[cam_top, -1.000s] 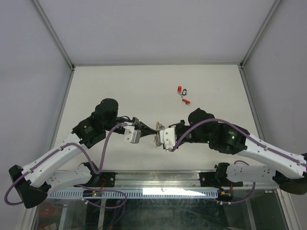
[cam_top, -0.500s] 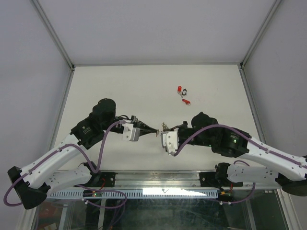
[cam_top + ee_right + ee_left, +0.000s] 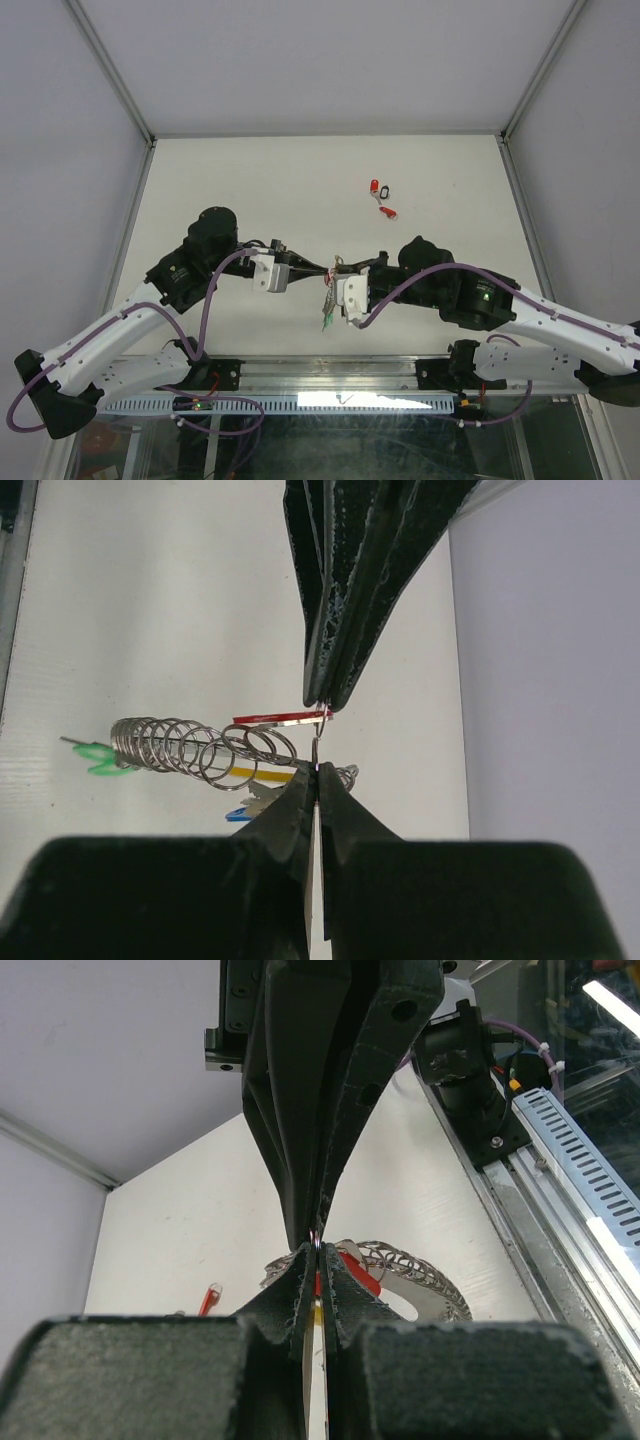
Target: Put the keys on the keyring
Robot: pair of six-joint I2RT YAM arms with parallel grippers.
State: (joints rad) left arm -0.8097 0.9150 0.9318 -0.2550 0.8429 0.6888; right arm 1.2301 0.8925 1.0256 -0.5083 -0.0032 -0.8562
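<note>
Pinching red key [image 3: 280, 718] in closed left gripper [image 3: 316, 1252]. Clamping keyring [image 3: 190, 748] in right gripper [image 3: 315, 776], tip-to-tip, seemingly for threading.

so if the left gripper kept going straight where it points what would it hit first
Likely the right gripper: the left gripper, pinching a red key, faces it tip to tip, with only a small metal ring between them.

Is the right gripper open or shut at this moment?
Shut. In the right wrist view, the right gripper has its fingers meeting at the tips, no gap, pinching a thin metal ring.
</note>
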